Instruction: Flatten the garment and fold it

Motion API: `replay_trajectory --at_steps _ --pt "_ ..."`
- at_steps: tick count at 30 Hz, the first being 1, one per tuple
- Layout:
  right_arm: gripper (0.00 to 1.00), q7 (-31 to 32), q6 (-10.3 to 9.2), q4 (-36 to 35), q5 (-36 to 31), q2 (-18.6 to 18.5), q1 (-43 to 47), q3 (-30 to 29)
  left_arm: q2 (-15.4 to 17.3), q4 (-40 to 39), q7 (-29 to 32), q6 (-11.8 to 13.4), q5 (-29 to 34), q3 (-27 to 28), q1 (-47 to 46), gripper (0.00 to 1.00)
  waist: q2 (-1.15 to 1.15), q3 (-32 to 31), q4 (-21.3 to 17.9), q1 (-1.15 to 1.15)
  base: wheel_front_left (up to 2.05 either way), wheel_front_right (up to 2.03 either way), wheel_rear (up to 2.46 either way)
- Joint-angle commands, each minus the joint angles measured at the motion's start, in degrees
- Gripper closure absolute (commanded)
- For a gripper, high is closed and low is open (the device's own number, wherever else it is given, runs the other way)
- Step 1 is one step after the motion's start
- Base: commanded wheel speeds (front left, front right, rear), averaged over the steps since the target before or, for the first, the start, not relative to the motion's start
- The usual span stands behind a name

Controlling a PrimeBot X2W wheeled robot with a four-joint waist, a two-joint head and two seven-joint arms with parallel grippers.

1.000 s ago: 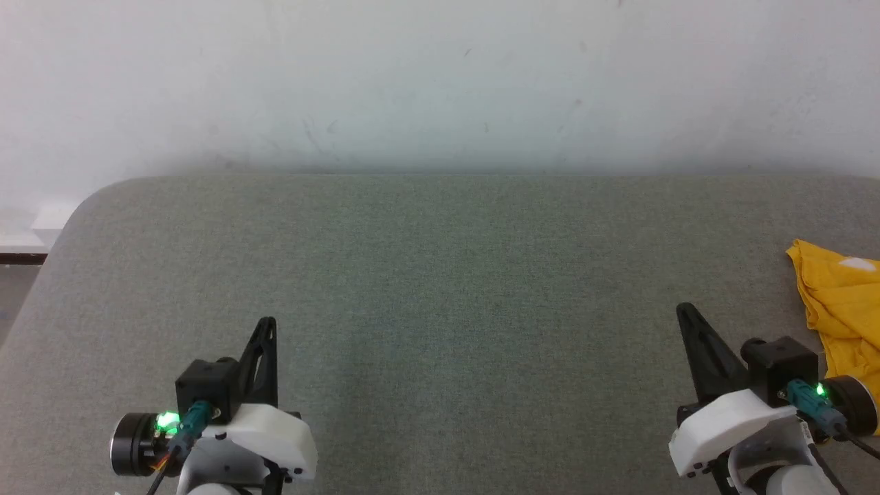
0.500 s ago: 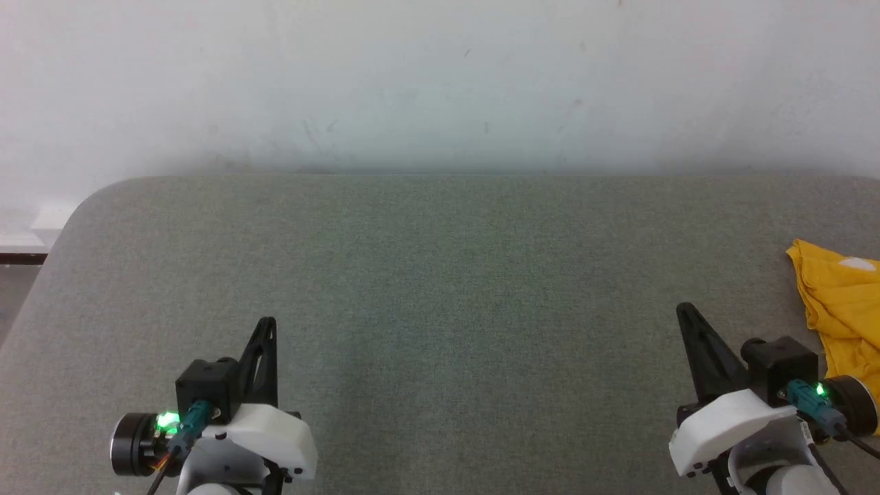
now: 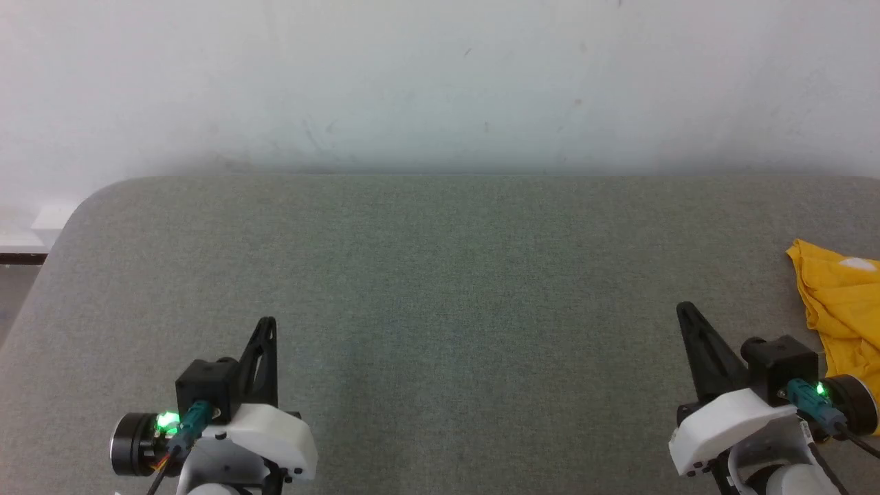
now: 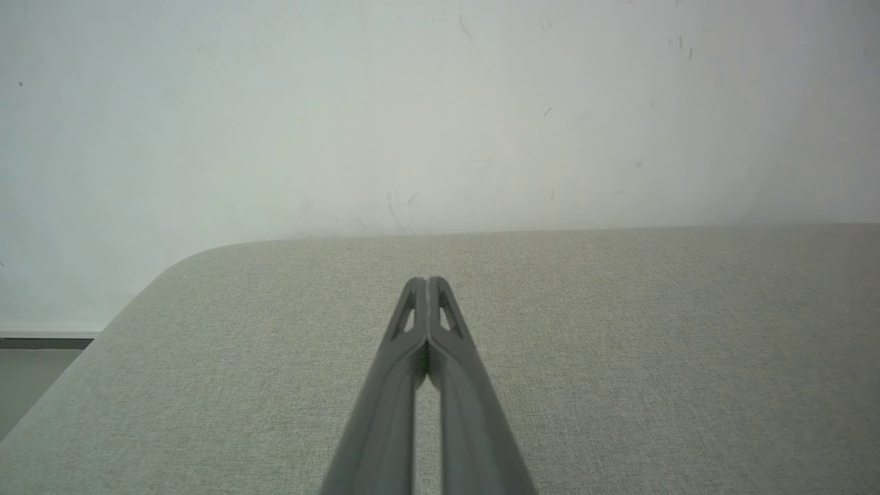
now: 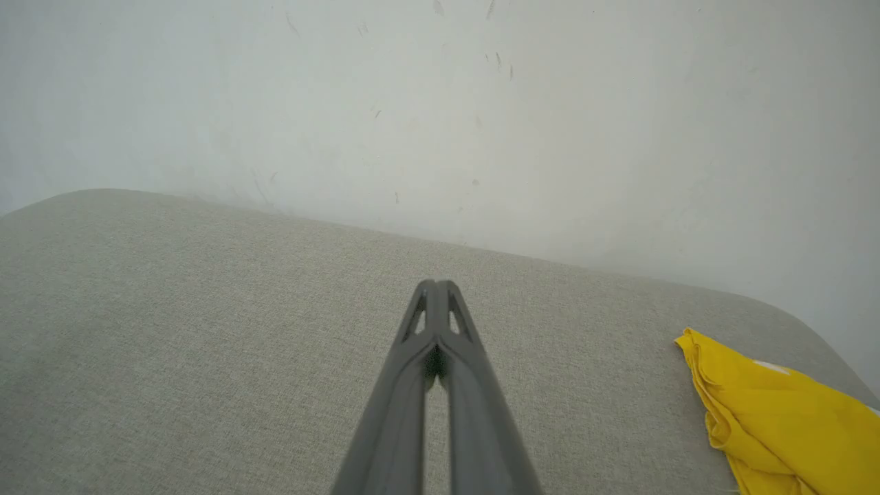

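Lying crumpled on table (image 3: 440, 275), garment (image 3: 844, 313), left end effector (image 3: 268, 323) pressed together, right end effector (image 3: 682, 309) likewise

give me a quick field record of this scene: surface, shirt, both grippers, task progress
surface: grey fabric-covered table against a pale wall
garment: yellow garment, crumpled on the table's right side, cut off by the head view's edge; a white patch shows
left gripper: left gripper shut, holding nothing, over the table's near left
right gripper: right gripper shut, holding nothing, left of the garment, not touching it
task progress: garment not flattened, not folded
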Motion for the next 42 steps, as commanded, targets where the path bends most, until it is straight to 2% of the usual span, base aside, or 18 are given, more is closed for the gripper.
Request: replay_trajectory --at_steps 1,42 --pt "1.00 0.0 -0.12 -0.3 -0.5 0.2 -0.7 0.0 -0.2 0.1 0.0 -0.1 0.4 0.2 -0.7 1.00 0.00 0.0 0.0 0.00 0.00 0.00 0.00" --pt "1.00 0.0 -0.12 -0.3 -0.5 0.2 -0.7 0.0 -0.2 0.1 0.0 -0.1 0.4 0.2 -0.7 1.00 0.00 0.0 0.0 0.00 0.00 0.00 0.00"
